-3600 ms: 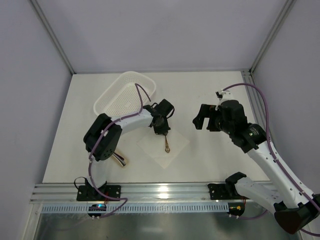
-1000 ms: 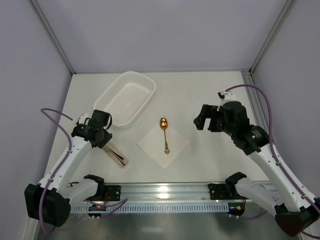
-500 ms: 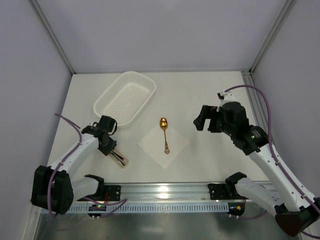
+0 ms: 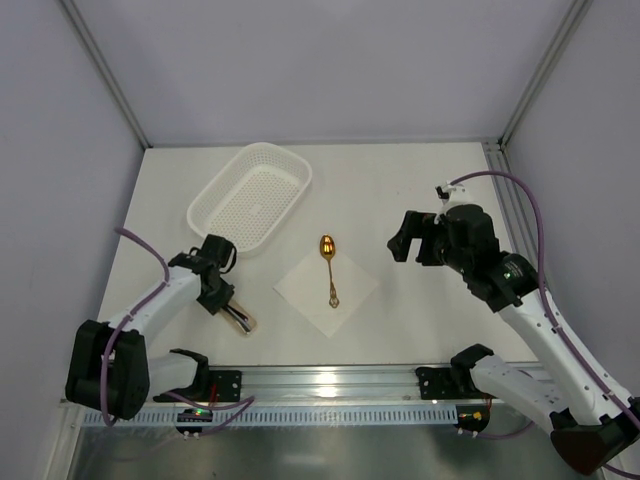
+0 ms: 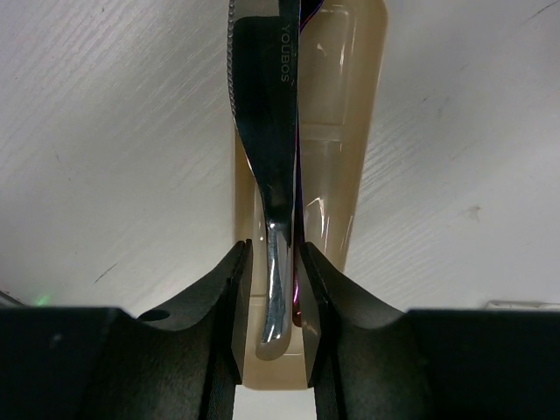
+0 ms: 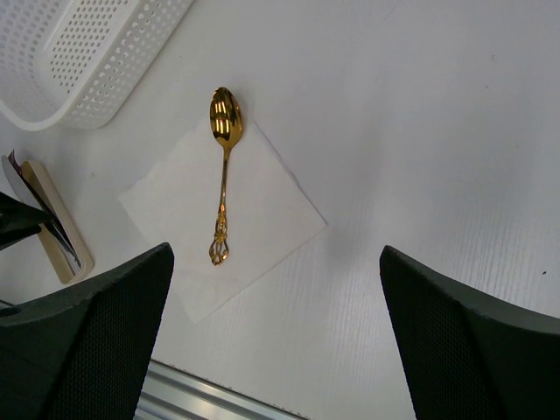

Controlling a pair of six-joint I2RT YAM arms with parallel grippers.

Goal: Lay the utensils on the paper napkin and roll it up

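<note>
Jaws of left end effector (image 5: 276, 254) narrowly straddle utensil (image 5: 262, 105).

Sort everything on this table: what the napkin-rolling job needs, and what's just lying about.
Belongs to the job:
gold spoon, lying on the paper napkin
grey-silver utensil, between the open left claw's fingers
dark purplish utensil, barely visible under the grey-silver one

Just lying about:
beige slab under those two utensils
white perforated basket
</note>
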